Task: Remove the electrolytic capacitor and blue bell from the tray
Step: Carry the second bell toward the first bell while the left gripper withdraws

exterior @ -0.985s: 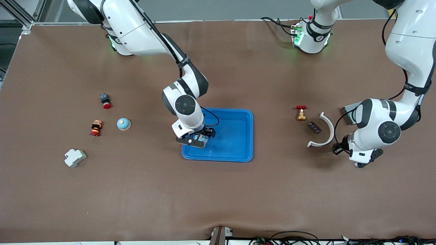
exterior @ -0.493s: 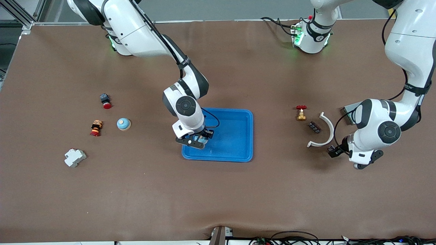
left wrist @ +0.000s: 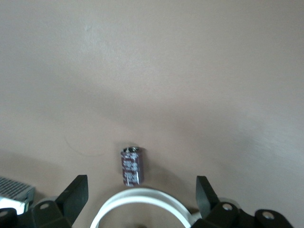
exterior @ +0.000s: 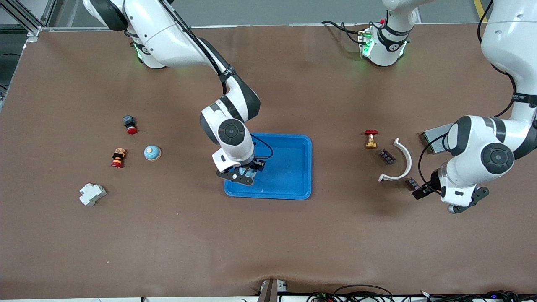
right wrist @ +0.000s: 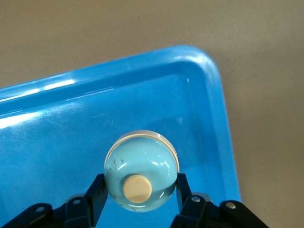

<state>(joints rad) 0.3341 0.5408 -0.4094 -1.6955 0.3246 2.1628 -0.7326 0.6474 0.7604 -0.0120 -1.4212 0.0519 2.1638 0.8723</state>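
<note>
While the right gripper (right wrist: 137,204) pinches the blue bell (right wrist: 141,176) over the blue tray (exterior: 293,184) mid-frame, the left gripper (left wrist: 141,197) hangs wide open. It's empty; the capacitor (left wrist: 131,165) lies on the table just beside the white arc (left wrist: 142,202).

Bell (right wrist: 141,176) held over tray (right wrist: 199,85) (capacitor (left wrist: 131,165) beside arc (left wrist: 142,202)).

Honestly nothing here is readable. The capacitor (left wrist: 131,165) has some pale printing down its dark sleeve, but it's just smudges, can't make out a single character. There's small lettering on the black strap (exterior: 227,74) around the right arm's cable too, also too tiny to read.
</note>
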